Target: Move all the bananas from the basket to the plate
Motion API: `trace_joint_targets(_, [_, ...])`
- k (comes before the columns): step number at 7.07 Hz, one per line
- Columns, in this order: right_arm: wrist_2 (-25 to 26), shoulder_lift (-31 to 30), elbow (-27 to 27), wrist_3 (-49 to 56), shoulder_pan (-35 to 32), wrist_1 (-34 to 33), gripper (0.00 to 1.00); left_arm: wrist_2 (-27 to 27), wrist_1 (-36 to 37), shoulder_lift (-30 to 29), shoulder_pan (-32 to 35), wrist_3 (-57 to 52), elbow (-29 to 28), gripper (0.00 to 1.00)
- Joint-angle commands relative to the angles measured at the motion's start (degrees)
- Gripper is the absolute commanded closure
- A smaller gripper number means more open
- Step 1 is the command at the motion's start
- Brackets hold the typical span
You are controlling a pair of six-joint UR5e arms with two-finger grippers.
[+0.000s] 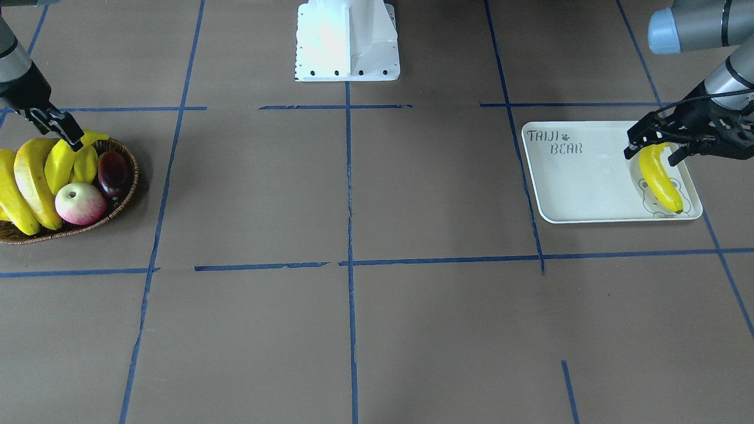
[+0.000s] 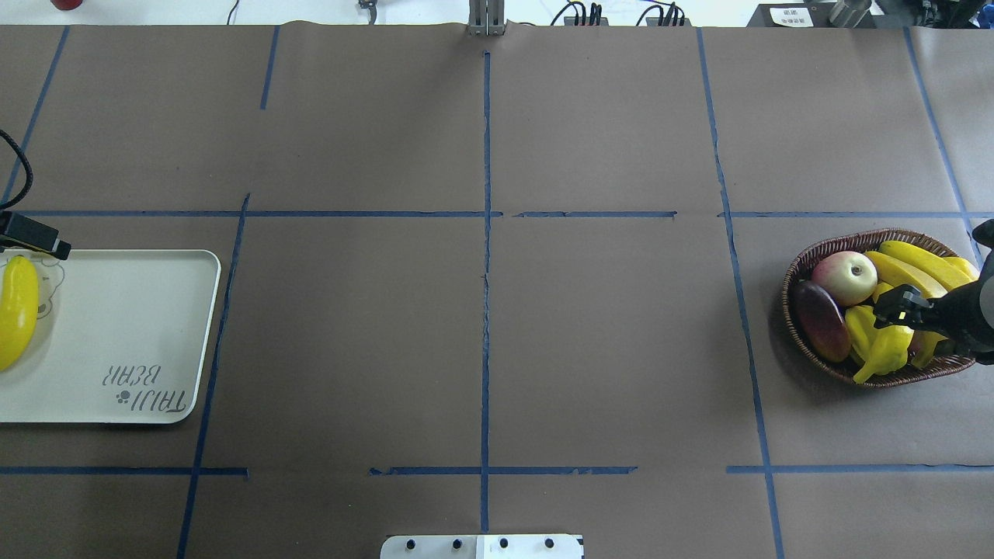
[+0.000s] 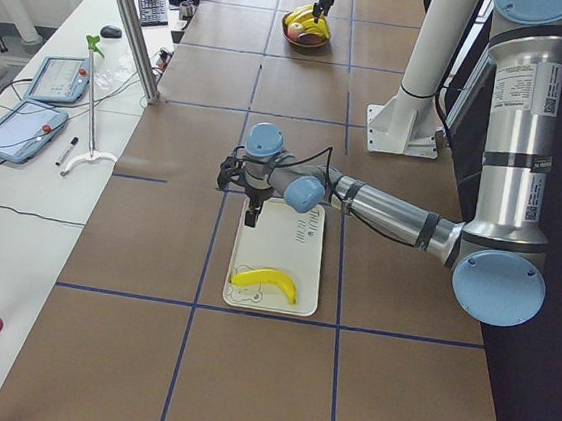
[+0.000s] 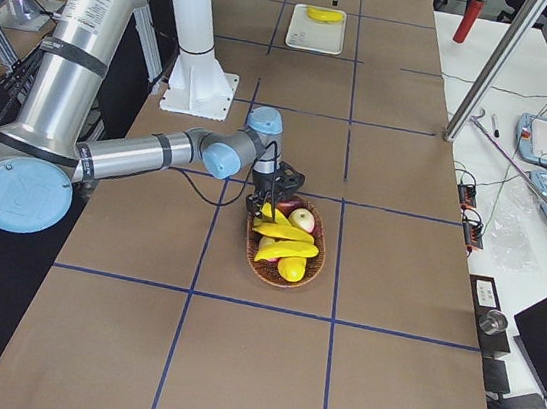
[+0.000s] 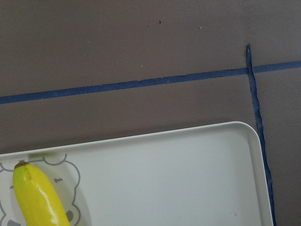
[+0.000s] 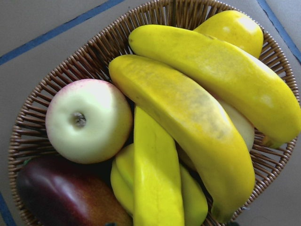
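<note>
Bananas (image 1: 29, 176) remain in basket (image 1: 131, 191), right gripper (image 1: 73, 141) open above them; another banana (image 1: 660, 179) already lies on plate (image 1: 577, 188) below parted left gripper (image 1: 655, 150).

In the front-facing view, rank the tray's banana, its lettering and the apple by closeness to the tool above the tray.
1. Banana, directly under the left tool.
2. Lettering, opposite end of the tray.
3. Apple, in the far basket.

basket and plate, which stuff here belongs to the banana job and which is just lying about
Job: bananas in the basket, one banana on the plate.
Lying about: apple, dark purple fruit, stubby yellow fruit, all in the basket.
</note>
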State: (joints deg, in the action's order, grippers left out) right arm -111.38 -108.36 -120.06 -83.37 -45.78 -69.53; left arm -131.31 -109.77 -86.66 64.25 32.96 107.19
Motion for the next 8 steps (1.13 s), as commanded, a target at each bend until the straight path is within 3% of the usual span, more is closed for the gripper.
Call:
trace_joint_targets(1, [1.77,-0.63,-0.09,-0.65,2.34,0.36,0.19,0.0,0.0,0.0,0.0,0.0,0.03,0.0])
trace_joint_targets(5, [2.49,0.69,0.7,-0.65,3.58,0.36,0.25,0.0,0.0,0.0,0.09,0.0,-0.05,0.0])
trace_joint_targets(7, [4.32,0.69,1.14,-0.65,4.72,0.36,0.46,0.0,0.0,0.0,0.09,0.0,-0.06,0.0])
trace_joint_targets(8, [4.42,0.86,1.14,-0.48,4.73,0.36,0.65,0.0,0.0,0.0,0.09,0.0,-0.06,0.0])
